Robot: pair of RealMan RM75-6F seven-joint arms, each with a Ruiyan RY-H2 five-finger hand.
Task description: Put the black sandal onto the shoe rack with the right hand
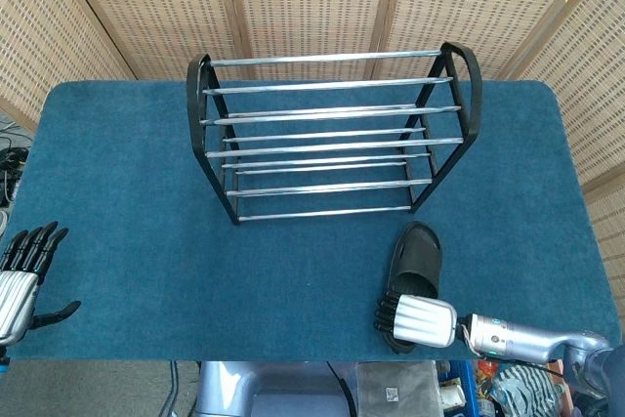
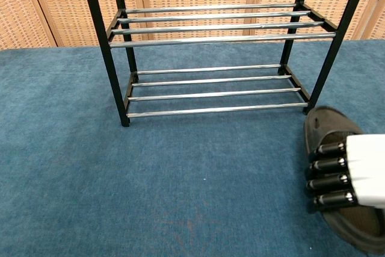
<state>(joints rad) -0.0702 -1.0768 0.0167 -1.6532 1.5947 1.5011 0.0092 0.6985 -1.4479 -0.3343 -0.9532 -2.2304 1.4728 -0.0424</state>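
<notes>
- Shoe rack (image 1: 332, 134) stands upright mid-bench, black frame with rounded end pieces, thin shiny metal rails across in tiers; nothing sits on any tier in either view.
- Chest view shows the rack's lower and middle rails; its top is cut off by the frame edge.
- Black sandal (image 1: 417, 256) is being lifted off the bench by the right hand, in front of the rack's right end, near it but apart from the leg, toe end pointing toward the rack.
- Sandal is a slide type, matte rubbery look, wide strap over the front, smooth oval sole; its heel end sticks out past the right robot hand (image 1: 415, 316).
- Right robot hand: ribbed white back, dark fingers (image 2: 328, 165) curled down over the sandal's left edge at the heel half. Looks wrapped on the sandal and grips it, but the thumb side is hidden.
- Right forearm is a silver tube, running off the lower right corner.
- Left robot hand (image 1: 24, 271) at the bench's near left corner, partly cut off, dark fingers straight and spread, thumb out sideways, holding nothing.
- Bench (image 1: 117, 173) is covered in blue carpet-like fabric, fuzzy texture, rounded corners.
- Woven wicker screen (image 1: 312, 2) panels with wooden strips behind.
</notes>
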